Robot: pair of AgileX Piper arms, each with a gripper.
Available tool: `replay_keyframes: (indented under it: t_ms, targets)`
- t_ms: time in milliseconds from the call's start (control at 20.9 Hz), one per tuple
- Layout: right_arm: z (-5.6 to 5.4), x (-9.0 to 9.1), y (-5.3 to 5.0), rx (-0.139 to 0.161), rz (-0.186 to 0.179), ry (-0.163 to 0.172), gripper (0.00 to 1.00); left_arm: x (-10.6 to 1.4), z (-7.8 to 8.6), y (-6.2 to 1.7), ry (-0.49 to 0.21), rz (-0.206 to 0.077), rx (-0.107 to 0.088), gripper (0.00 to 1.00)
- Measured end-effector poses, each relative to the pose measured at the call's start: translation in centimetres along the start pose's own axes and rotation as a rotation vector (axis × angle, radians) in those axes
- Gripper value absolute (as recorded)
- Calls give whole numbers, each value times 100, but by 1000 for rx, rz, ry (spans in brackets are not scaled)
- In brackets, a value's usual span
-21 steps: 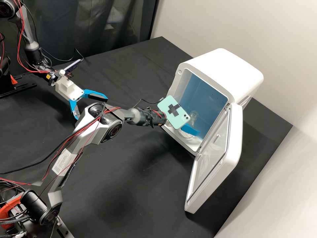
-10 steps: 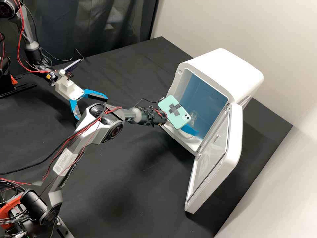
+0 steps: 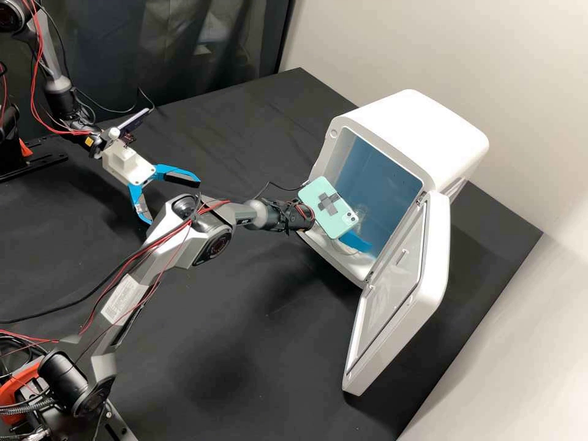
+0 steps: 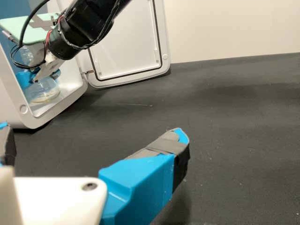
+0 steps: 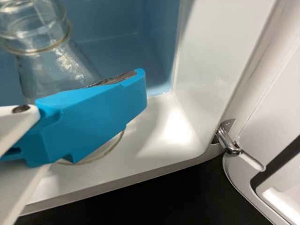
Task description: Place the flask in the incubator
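You had the incubator [image 3: 429, 135] standing with its door [image 3: 398, 294] swung fully aside for access. Your left gripper [image 3: 170, 199] hung spread wide, well clear. Your right gripper [image 3: 354, 233], inside the chamber, was closed on the flask [image 5: 42, 70], whose base apparently rested on the floor near the threshold.

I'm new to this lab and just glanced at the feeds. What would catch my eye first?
The white incubator at the right end of the bench, its door swung open on a bright blue interior. The right arm stretches into it, a mint-green device on its wrist, with the glass flask upright inside.
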Motion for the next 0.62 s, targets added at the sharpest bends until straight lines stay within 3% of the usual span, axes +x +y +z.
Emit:
replay_keyframes:
  t_ms: [335, 431, 479, 623]
  targets:
    - [75, 33, 22, 14, -1, -7, 100, 0, -4, 1, 4, 1, -2, 100]
    - [146, 35, -19, 20, -10, -10, 100, -1, -3, 5, 4, 2, -1, 100]
    - [185, 21, -22, 27, -15, -10, 100, -1, -3, 5, 4, 2, -1, 100]
    - [253, -83, -17, 92, -41, 2, 100, -1, -3, 5, 4, 2, -1, 100]
